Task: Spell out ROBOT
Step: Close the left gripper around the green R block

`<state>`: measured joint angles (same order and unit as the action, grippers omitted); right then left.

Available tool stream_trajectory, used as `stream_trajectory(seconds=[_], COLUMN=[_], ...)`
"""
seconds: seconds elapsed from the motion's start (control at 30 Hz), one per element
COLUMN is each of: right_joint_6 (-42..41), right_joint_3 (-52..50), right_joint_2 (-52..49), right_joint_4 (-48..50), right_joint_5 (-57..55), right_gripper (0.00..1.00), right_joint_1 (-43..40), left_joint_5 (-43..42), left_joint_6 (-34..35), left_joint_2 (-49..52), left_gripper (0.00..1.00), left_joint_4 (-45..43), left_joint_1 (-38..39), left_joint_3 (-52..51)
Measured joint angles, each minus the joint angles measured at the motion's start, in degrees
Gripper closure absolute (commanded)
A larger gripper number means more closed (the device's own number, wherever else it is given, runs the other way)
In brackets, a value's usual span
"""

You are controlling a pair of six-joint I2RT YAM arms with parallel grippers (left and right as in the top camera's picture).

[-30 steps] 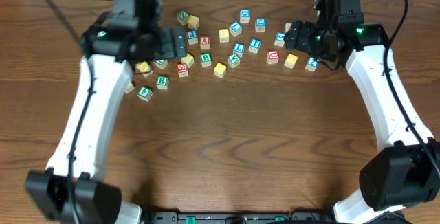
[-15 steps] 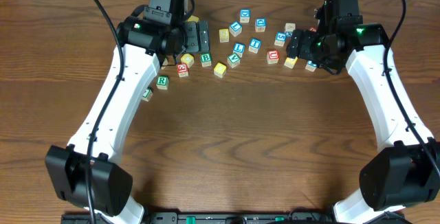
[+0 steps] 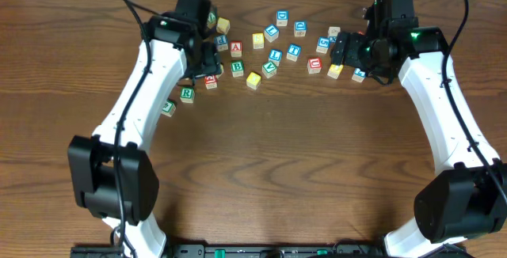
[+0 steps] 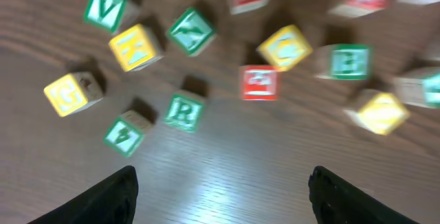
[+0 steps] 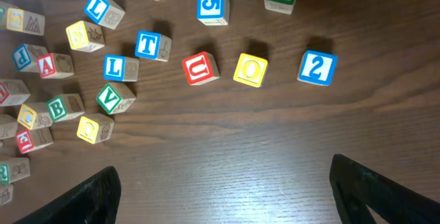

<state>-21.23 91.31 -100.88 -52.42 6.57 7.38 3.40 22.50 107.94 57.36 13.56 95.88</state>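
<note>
While both arms were held over the scatter of letter blocks at the far side of the wooden table (image 3: pixel 261 163), the left gripper (image 4: pixel 221 183) was seen with its fingers (image 4: pixel 103 198) spread wide and nothing held between them. The green R block (image 4: pixel 183 111) was found on the table ahead of that gap, a little left of centre and upright, with a green 4 block (image 4: pixel 124 135) just beside it at the lower left and a red block (image 4: pixel 259 83) near it on the right. A yellow K block (image 4: pixel 135 48) and a green V block (image 4: pixel 105 7) were seen farther off, though much of this view was blurred. The right gripper (image 5: pixel 223 172) was likewise released, its fingers (image 5: pixel 371 191) parted over bare wood. Ahead of them the yellow O block (image 5: pixel 250 69) was placed between a red U block (image 5: pixel 200 69) and a blue 2 block (image 5: pixel 317 68), the three set apart in a loose row. The blue T block (image 5: pixel 148 45) was seen left of the U, with a blue L block (image 5: pixel 118 66) just beside it. The green B block (image 5: pixel 63 107) was located near the left edge of that view. From overhead, the R was seen toward the left end of the scatter, well apart from the O.
</note>
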Motion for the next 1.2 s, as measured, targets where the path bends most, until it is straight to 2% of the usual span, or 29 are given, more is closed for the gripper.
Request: stream_trajectory(seconds=[0.23,0.53,0.7,0.97,1.2], right_joint_6=[0.0,0.0,0.0,0.0,0.0], right_joint_3=[0.0,0.0,0.0,0.0,0.0], right_joint_2=[0.0,0.0,0.0,0.0,0.0], right_joint_4=[1.3,1.0,0.9,0.8,0.5], right_joint_5=[0.0,0.0,0.0,0.0,0.0], right_gripper=[0.07,0.06,0.06,0.06,0.07], right_joint_1=[0.0,0.0,0.0,0.0,0.0], left_joint_5=[0.2,-0.5,-0.5,-4.5,-6.6], left_joint_6=[-3.4,-5.8,-6.4,-12.1,-14.3], left_joint_2=[6.2,11.0,11.3,11.3,11.3], left_gripper=[0.24,0.25,0.25,0.3,0.31], left_joint_4=[-1.3,-1.7,-2.0,-3.4,-3.4], left_joint_1=[-3.6,-3.8,-4.5,-7.5,-7.1], left_joint_3=[-1.2,-1.5,-1.5,-1.5,-1.5])
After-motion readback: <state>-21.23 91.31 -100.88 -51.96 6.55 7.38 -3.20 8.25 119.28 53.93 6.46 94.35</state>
